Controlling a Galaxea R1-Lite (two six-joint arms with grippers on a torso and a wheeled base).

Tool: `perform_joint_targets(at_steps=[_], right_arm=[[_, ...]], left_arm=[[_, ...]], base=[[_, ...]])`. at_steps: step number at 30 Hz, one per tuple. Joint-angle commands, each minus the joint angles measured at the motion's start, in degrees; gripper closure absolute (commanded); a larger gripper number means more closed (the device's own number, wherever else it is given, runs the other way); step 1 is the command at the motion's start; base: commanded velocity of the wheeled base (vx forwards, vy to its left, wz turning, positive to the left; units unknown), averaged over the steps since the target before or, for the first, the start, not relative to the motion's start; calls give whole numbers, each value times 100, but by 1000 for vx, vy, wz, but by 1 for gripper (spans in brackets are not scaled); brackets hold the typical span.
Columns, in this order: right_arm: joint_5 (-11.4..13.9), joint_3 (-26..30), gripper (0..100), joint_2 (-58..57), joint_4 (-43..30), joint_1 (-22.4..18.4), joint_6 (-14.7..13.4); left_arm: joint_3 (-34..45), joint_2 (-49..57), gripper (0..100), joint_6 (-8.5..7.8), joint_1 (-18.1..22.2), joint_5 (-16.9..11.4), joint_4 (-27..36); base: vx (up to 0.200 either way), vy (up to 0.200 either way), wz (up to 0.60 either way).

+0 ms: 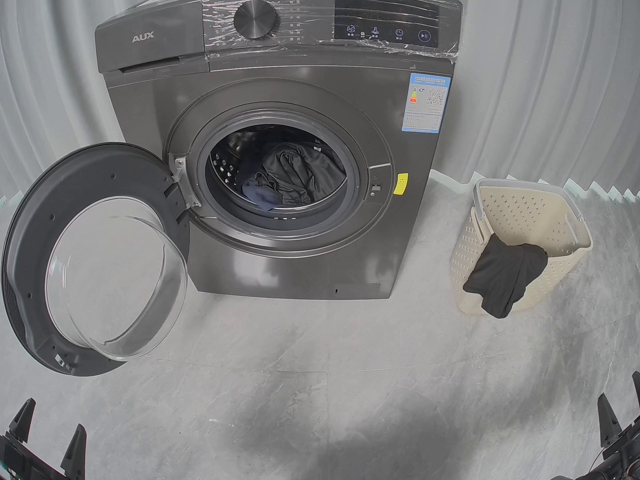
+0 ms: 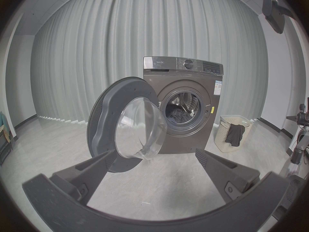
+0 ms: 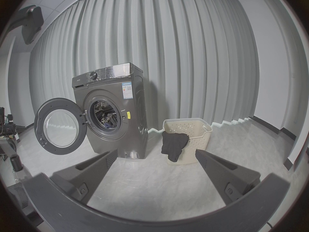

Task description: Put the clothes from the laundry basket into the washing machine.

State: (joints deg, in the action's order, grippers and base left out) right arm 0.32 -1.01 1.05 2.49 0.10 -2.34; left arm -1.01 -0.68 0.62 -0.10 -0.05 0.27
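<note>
Pale pleated curtains (image 1: 553, 68) close off the far side of the room, and on the grey stone-patterned floor (image 1: 347, 381) a front-loading washing machine (image 1: 287, 88) is stood with its round door (image 1: 93, 261) swung fully open to the left. Dark clothes (image 1: 293, 171) are seen lying in the drum. Just right of the machine, apart from it, a cream perforated laundry basket (image 1: 533, 216) is set on the floor, and one dark garment (image 1: 505, 276) is draped over its near rim, partly inside and partly hanging down the outer wall. The left gripper (image 1: 53, 420) and the right gripper (image 1: 620, 395) are held low at the near edge, well apart from machine and basket, each with fingers spread wide and nothing between them. The step in hand is judged to be the fetching of the draped garment, for which the right gripper, on the basket's side, is best used. The cloth should be pinched where it is bunched at the rim, not at the loose hanging end, and lifted straight up until the tail is clear, so that the basket is not dragged or tipped. It should then be carried left, kept away from the open door, and pushed deep past the drum's lip so that nothing is left trailing over the seal
</note>
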Motion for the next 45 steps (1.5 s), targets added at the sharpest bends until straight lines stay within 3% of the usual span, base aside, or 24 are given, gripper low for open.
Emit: perform_joint_targets(at_steps=[1,3,6,8,9,16,34,45], right_arm=[[-392,84,0,-26,-3,-1,190],[-603,84,0,-26,6,-10,199],[-550,92,0,-35,-3,-1,120],[100,75,0,-35,-354,25,190],[206,31,0,-35,-468,34,243],[39,31,0,-43,-451,25,199],[56,31,0,-35,-451,25,234],[56,31,0,-35,-451,25,234]], left_arm=[[92,59,0,26,1,14,0],[92,59,0,17,1,5,0],[92,59,0,26,1,14,0],[92,59,0,-1,1,5,0],[92,59,0,17,1,5,0],[101,59,0,-18,1,14,0],[92,59,0,43,1,5,0],[92,59,0,35,1,-4,0]], base=[[0,-200,0],[0,-200,0],[0,-200,0],[0,-200,0],[0,-200,0],[0,-200,0],[0,-200,0],[0,0,0]])
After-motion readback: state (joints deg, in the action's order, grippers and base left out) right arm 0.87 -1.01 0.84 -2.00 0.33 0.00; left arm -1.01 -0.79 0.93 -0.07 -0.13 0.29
